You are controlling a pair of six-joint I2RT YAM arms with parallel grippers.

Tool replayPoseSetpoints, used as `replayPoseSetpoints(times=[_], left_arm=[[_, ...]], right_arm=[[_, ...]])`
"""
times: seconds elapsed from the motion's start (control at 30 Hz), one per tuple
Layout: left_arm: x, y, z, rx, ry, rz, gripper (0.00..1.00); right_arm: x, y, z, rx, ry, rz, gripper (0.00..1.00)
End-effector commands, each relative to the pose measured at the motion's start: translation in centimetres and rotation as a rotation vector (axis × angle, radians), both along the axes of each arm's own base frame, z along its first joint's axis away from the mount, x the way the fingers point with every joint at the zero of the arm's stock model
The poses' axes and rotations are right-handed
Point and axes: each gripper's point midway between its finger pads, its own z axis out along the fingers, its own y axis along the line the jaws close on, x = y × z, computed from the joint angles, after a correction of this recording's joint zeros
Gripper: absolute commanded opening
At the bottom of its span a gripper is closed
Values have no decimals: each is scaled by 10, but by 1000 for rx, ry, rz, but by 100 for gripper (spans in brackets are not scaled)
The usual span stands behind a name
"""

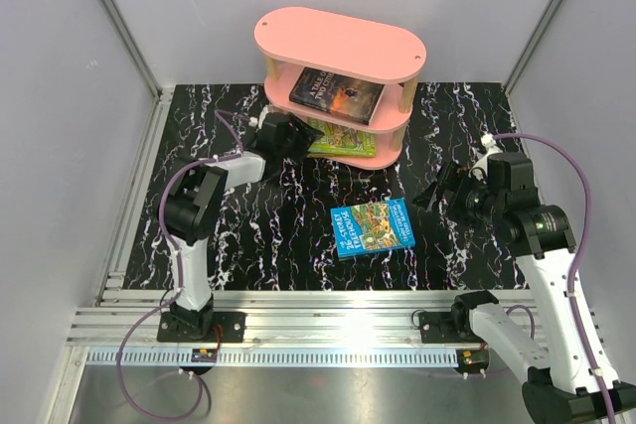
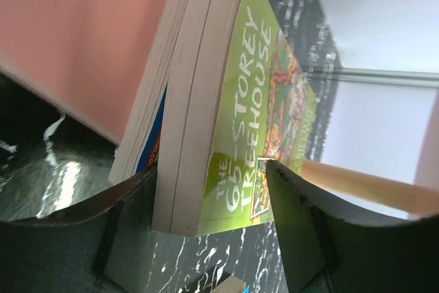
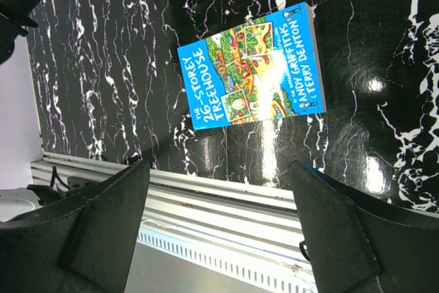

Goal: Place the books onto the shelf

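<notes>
Black fingers point(image 2: 302, 238) of my left pincer point(image 2: 209, 169) frame the left wrist view, one on each side of the green book point(image 2: 254, 101). That book lies on a second book point(image 2: 152, 143) against the pink shelf point(image 2: 75, 39). I cannot tell whether the pads press it.

Right wrist view: my right pincer point(image 3: 216, 214) is released and empty, hovering over the blue book point(image 3: 250, 77), which lies flat on the table point(image 3: 103, 66).

Top view: the dark book point(image 1: 336, 94) sits on the middle tier and the green book on the lowest.

Judgement: the green book's placing is nearly done. Next, my left should back out clear, and my right should descend and take the blue book by an edge.
</notes>
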Motion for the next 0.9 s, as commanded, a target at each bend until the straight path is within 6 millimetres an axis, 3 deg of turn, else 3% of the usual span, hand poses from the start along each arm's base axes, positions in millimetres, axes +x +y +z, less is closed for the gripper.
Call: replayPoseSetpoints(times=[0.0, 0.13, 0.3, 0.47, 0.7, 0.87], left_arm=[[0, 26, 12, 251, -35, -11, 70], [-3, 34, 16, 286, -22, 9, 72], [-12, 46, 6, 319, 15, 41, 72], [-15, 57, 11, 309, 3, 82, 73], [-14, 69, 44, 303, -56, 111, 74], [-25, 79, 62, 347, -70, 99, 75]], right_arm=[[4, 0, 16, -16, -76, 15, 91], [2, 3, 17, -14, -82, 29, 91], [1, 5, 19, -15, -89, 38, 91], [-2, 6, 19, -19, -89, 47, 91], [-3, 6, 21, -19, -95, 50, 91], [-4, 7, 17, -16, -84, 51, 91]])
